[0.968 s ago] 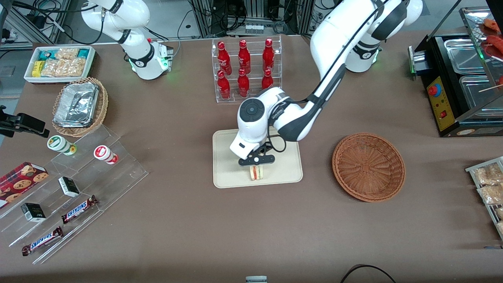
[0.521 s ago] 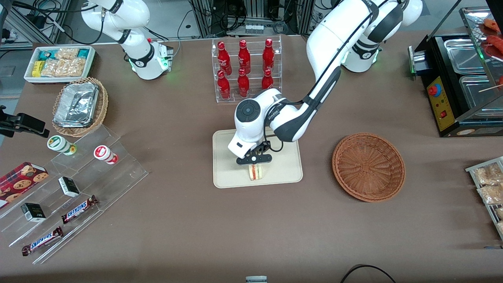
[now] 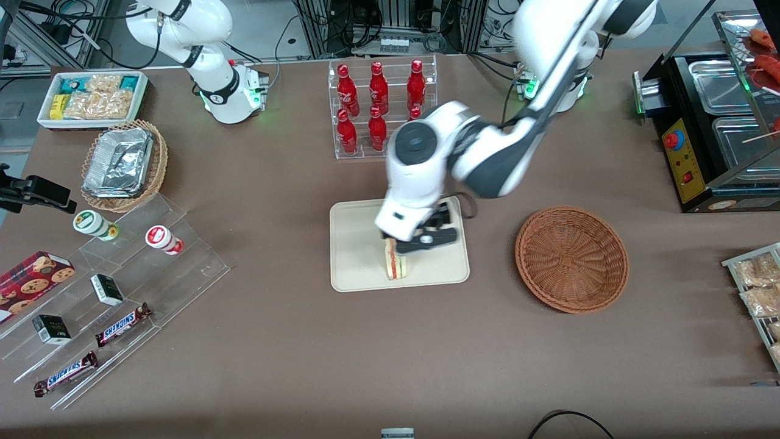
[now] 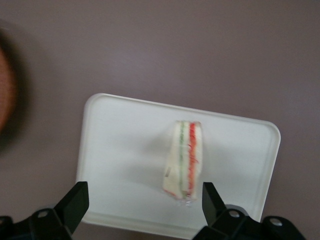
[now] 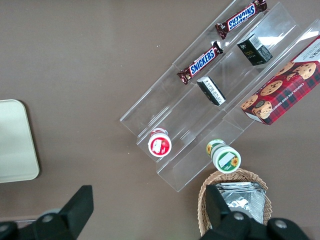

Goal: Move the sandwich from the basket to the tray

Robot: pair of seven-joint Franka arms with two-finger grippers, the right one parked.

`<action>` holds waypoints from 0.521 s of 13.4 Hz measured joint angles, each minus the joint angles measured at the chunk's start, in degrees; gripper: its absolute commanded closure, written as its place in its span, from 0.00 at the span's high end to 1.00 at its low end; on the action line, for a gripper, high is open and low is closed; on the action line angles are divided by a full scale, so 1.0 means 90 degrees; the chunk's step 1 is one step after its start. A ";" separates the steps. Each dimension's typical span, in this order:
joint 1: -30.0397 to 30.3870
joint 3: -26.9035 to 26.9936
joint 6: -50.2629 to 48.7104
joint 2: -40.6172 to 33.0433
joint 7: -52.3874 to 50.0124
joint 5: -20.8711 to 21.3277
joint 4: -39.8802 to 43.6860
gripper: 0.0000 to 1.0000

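1 sandwich (image 3: 395, 266) sits on the tray (image 3: 356, 256), standing on edge with the red and green filling stripes facing up; it is at the tray's lower middle in the front view, close to the rim nearest the front camera. Gripper (image 3: 426, 239) hangs above the tray, raised off the sandwich, fingers spread wide and holding nothing. Wrist view confirms it: both fingertips (image 4: 75, 202) frame the sandwich (image 4: 184, 159) with clear gaps either side, tray (image 4: 120, 150) under it (edge of something reddish-brown at the frame border, blurred). Arm body is motion-blurred in the front view.

Basket (image 3: 571, 259) is on the table at right of centre in the front view, well apart from the tray, nothing in it. 6 red bottles (image 3: 378, 97) stand in a clear rack at upper centre. Upper left: white box of snacks (image 3: 91, 97), tan basket with foil containers (image 3: 125, 164) just below it. Lower left: clear stepped shelf (image 3: 122, 305) with 2 Snickers bars (image 3: 122, 324), a cookie box (image 3: 33, 277), small cartons and 2 cups.
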 measured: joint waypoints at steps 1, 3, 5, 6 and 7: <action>0.0283 0.0004 -0.0336 -0.0310 0.0101 -0.0055 0.0000 1.00; 0.0843 0.0015 -0.1074 -0.0873 0.0706 -0.0115 -0.0008 1.00; 0.1416 0.0024 -0.1666 -0.1351 0.1515 -0.0200 -0.0030 1.00; 0.1695 0.0029 -0.1886 -0.1575 0.1948 -0.0305 -0.0065 1.00; 0.1980 0.0031 -0.2023 -0.1813 0.2413 -0.0437 -0.0168 1.00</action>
